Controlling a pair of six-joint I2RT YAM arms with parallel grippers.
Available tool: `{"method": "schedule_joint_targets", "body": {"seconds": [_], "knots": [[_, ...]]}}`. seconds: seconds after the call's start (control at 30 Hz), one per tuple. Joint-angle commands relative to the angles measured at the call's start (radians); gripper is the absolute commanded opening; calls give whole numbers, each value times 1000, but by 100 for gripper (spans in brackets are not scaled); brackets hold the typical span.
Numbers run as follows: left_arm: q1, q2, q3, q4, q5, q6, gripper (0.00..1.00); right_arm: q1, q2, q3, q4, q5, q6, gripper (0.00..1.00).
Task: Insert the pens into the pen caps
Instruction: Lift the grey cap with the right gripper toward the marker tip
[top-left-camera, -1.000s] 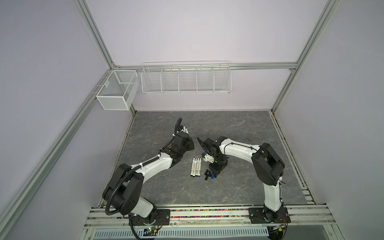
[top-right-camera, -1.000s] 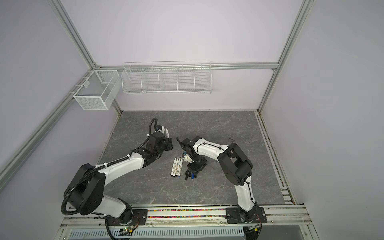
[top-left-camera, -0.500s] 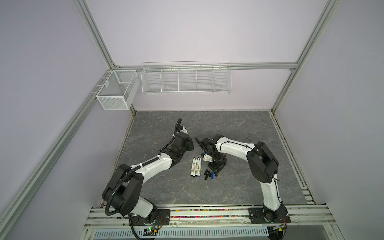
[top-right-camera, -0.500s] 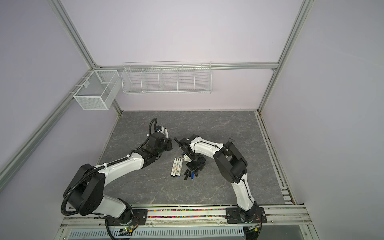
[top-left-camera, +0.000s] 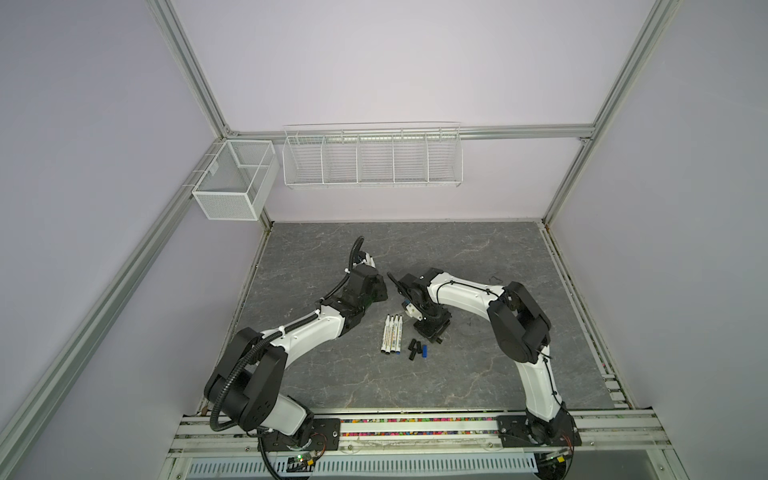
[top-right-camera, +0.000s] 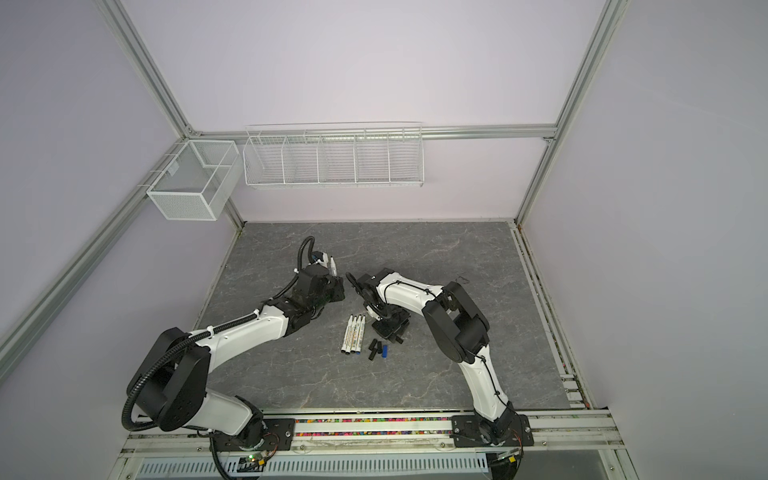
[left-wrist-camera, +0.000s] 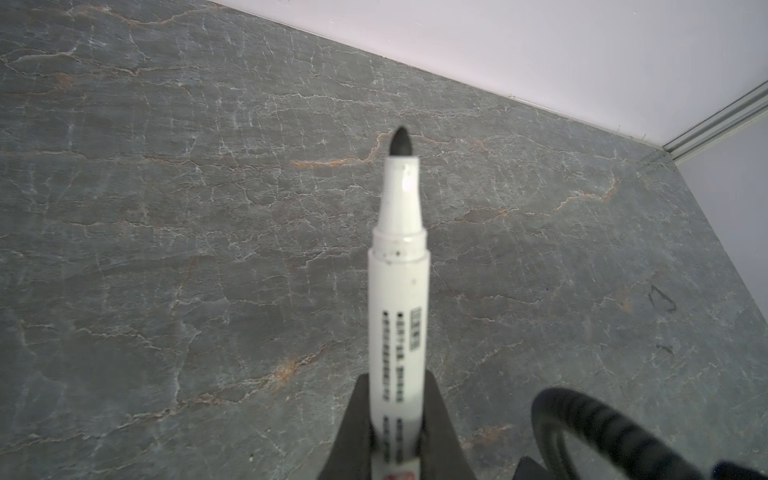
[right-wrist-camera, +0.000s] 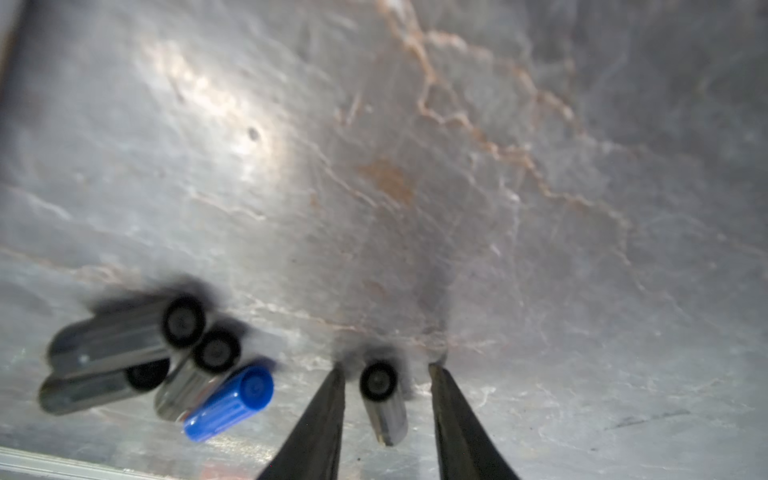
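The left arm reaches forward over the left-middle of the grey marbled tabletop (top-left-camera: 478, 386) with its wrist raised. The left gripper (left-wrist-camera: 397, 378) is clenched on a slim white marker pen with a printed barrel (left-wrist-camera: 399, 291), gripping it low on the barrel. The pen's tapered neck and black tip point away from the jaws, clear of the surface. In a top view the pen's white end pokes out beyond the wrist (top-right-camera: 332, 265). The right arm bends at the elbow and turns its wrist straight down near the middle of the table. The right gripper (right-wrist-camera: 386, 368) is lowered onto the slab, its two dark fingers (right-wrist-camera: 328, 411) straddling a short black cylindrical plastic cap (right-wrist-camera: 382, 399). That cap lies on its side, with a gap showing on either side, so the jaws are parted and grasp nothing. Just beside it lie three more black caps (right-wrist-camera: 124, 336) and one blue ribbed cap (right-wrist-camera: 230, 401), bunched together and touching. The other white pens (top-left-camera: 391, 334) lie side by side in a tight row between the two arms, near the caps.
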Motion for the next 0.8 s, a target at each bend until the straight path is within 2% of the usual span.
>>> {"method": "schedule_joint_targets", "body": {"seconds": [0.0, 0.13, 0.27, 0.4, 0.57, 0.63, 0.77], "knots": [[4, -13, -7, 4, -7, 2, 0, -5, 6, -13, 11, 12, 8, 37], [3, -12, -8, 7, -7, 2, 0, -3, -8, -59, 33, 39, 12, 30], [4, -8, -6, 15, 3, 5, 0, -8, -20, -84, 79, 57, 28, 18], [4, -1, 2, 22, 31, 17, 0, -48, -70, -75, 151, 25, 45, 9], [4, 34, 16, 53, 130, 53, 0, -160, -238, -100, 357, -118, 67, 7], [4, 61, 28, 68, 222, 90, 0, -228, -321, -134, 476, -199, 117, 7], [2, 138, 59, 79, 436, 112, 0, -369, -457, -262, 806, -408, 299, 7]]}}
